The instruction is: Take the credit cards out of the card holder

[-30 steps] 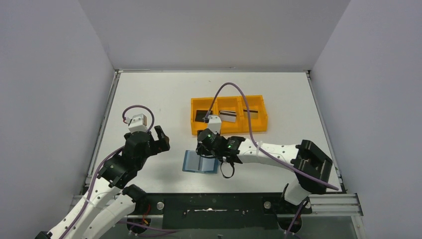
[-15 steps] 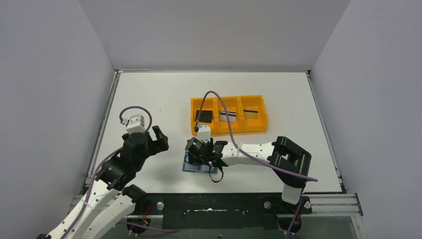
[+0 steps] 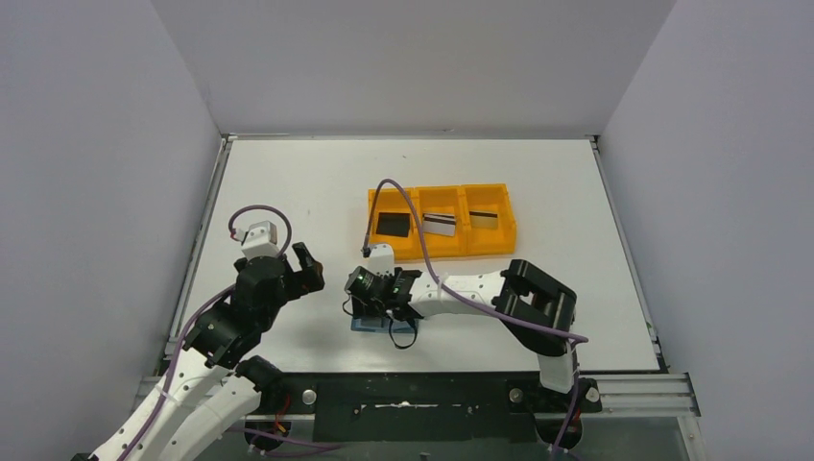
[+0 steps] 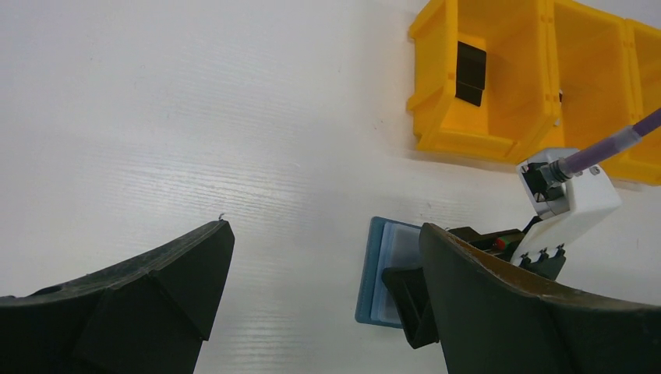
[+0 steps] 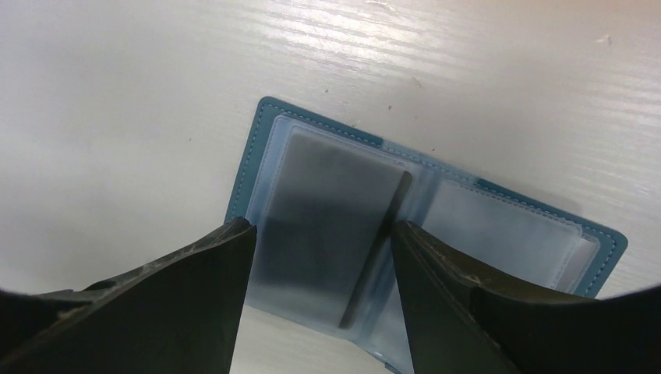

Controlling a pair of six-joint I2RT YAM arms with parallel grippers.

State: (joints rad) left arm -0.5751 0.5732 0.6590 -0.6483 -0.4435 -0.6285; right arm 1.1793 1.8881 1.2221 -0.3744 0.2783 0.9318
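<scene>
Card holder: the small teal-blue folding wallet [image 3: 367, 325] lies open and flat on the white tabletop [image 3: 288, 182]. You will find it low in the centre of the overhead view, directly under the right wrist, with its pale blue-grey pocket faces turned up.
Card in the holder: in the right wrist view you can see one dark grey card [image 5: 327, 202] behind the clear pocket on the wallet's left half. The right half looks pale, and you cannot tell whether it holds anything.
Cards outside: the orange plastic tray [image 3: 442, 252] with three compartments sits just above the wallet in the overhead view. Its left compartment holds a black card [image 3: 392, 224], the middle one a silver-grey card [image 3: 440, 222] with a dark stripe, and the right one a second striped card [image 3: 483, 219].
Right gripper [image 5: 323, 234]: its jaws are apart and grip nothing, with one finger on each side of the pocketed card. You cannot tell whether the tips touch the wallet.
Left gripper [image 4: 326, 232]: its jaws are spread wide and empty over bare table at the left of the overhead view, apart from the wallet.
</scene>
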